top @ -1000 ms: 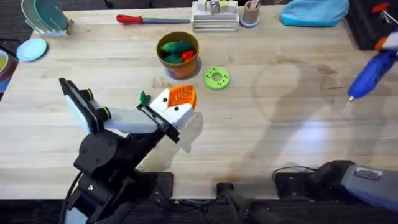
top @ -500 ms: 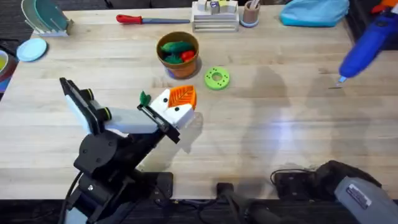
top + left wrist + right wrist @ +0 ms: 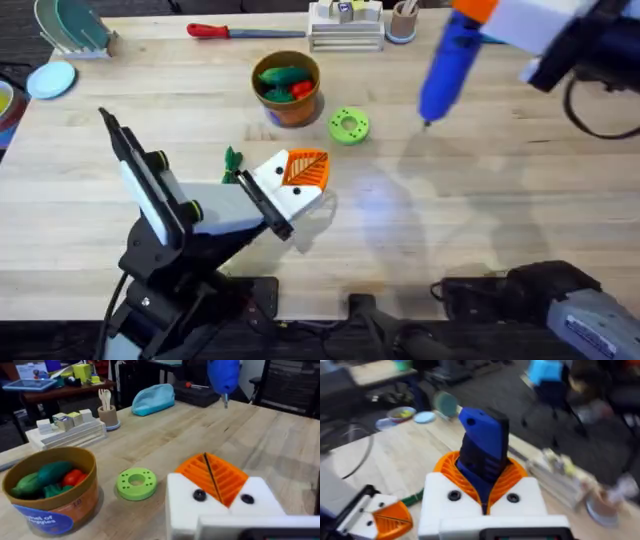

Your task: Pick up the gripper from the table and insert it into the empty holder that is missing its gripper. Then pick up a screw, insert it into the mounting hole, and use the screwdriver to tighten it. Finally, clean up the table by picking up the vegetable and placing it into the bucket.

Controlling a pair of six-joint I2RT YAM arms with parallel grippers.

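- The left gripper (image 3: 300,175) of white plastic with orange ribbed pads rests low over the wooden surface (image 3: 450,220), its fingers pressed together on nothing, pointing toward the far right.
- A dark green toy vegetable (image 3: 232,160) lies just beside it.
- Farther off, the round orange-brown bucket (image 3: 288,100) holds green and red toys; its blue label is unreadable.
- The right gripper (image 3: 485,497) clamps the chunky blue electric screwdriver (image 3: 445,65), held in the air, long axis steep, metal tip down toward the surface.

Bright, even light is cast from above; soft shadows and a pale sheen are seen on the light wooden table (image 3: 480,230). The right wrist view is heavily motion-blurred.
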